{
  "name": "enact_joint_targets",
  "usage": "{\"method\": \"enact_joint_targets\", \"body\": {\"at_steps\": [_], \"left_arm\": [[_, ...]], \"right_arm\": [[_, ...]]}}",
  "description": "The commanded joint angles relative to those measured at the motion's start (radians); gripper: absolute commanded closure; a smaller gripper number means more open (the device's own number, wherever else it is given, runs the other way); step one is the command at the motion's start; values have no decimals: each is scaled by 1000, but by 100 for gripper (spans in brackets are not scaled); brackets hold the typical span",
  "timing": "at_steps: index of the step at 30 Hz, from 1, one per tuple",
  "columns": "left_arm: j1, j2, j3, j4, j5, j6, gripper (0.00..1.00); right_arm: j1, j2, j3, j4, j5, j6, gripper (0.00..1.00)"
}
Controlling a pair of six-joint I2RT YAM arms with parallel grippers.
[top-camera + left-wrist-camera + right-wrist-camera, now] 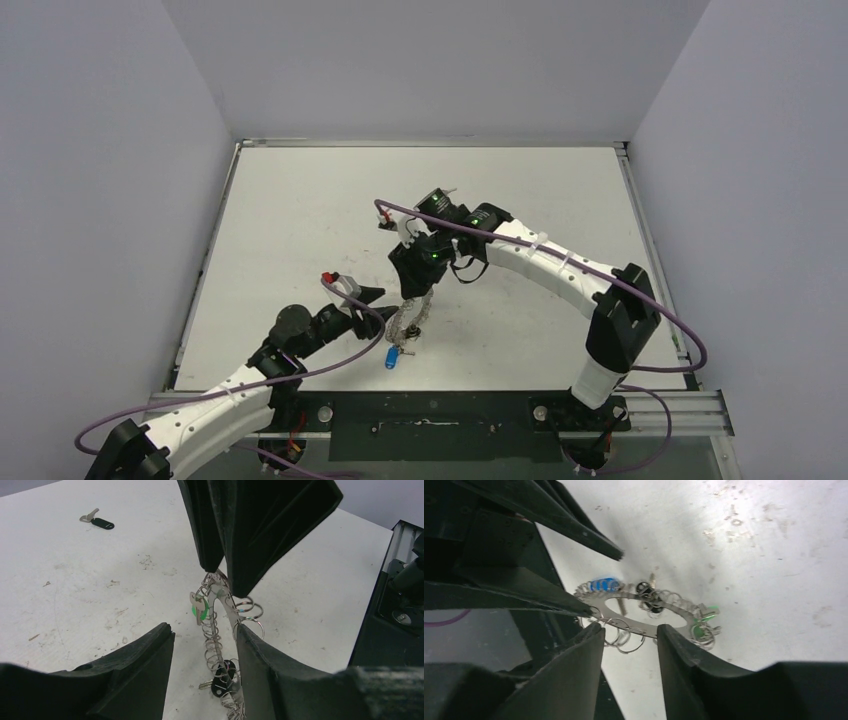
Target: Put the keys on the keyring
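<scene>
The keyring [223, 602] stands nearly upright at mid-frame, carrying a black key [220, 684], a green key [199, 609] and a blue key [604, 584]. The right gripper [630, 628] is parted narrowly around its top rim. The left gripper [204, 630] is half open about it, one finger touching. A loose black key [97, 521] lies on the table [75, 590], upper left.

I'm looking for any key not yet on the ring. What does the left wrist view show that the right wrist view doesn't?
Only the left wrist view shows a loose black-headed key lying on the table, well apart from the keyring. Only the right wrist view shows the blue-headed key at the ring's rim. Both views show the keyring, the green-headed key and a second black-headed key hanging on the ring.
</scene>
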Motion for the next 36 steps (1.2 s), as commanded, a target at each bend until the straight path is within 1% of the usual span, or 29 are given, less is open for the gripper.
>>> {"method": "enact_joint_targets", "body": {"at_steps": [1,4,8,13,16,18,20,21,24,29,34,36], "left_arm": [[3,13,6,76,20,-18,53],[4,13,-1,71,10,-26,53],[3,25,-10,62,-10,-34,53],[3,63,-16,84,-6,-41,53],[3,53,-16,74,-69,-72,54],[3,21,1,-1,-173,-133,53],[5,-18,47,-141,-321,-203,51],[6,-28,87,-224,-369,-240,50],[21,-24,177,-432,-456,-288,43],[82,80,274,-615,-407,-340,39],[177,237,354,-693,-277,-393,35],[203,297,390,-732,-249,-399,34]], "right_arm": [[-75,-113,-78,144,79,100,50],[-124,-182,-160,227,77,144,42],[-155,-238,-222,266,96,163,38],[-162,-261,-289,315,100,188,32],[-161,-254,-318,340,95,201,30],[-161,-254,-343,367,106,212,26],[-162,-256,-369,393,137,227,23],[-161,-256,-380,404,152,235,21],[-161,-230,-392,428,201,251,19],[-149,-131,-346,428,273,246,21],[-109,-7,-235,410,352,225,30],[-83,46,-184,401,383,215,33]]}}
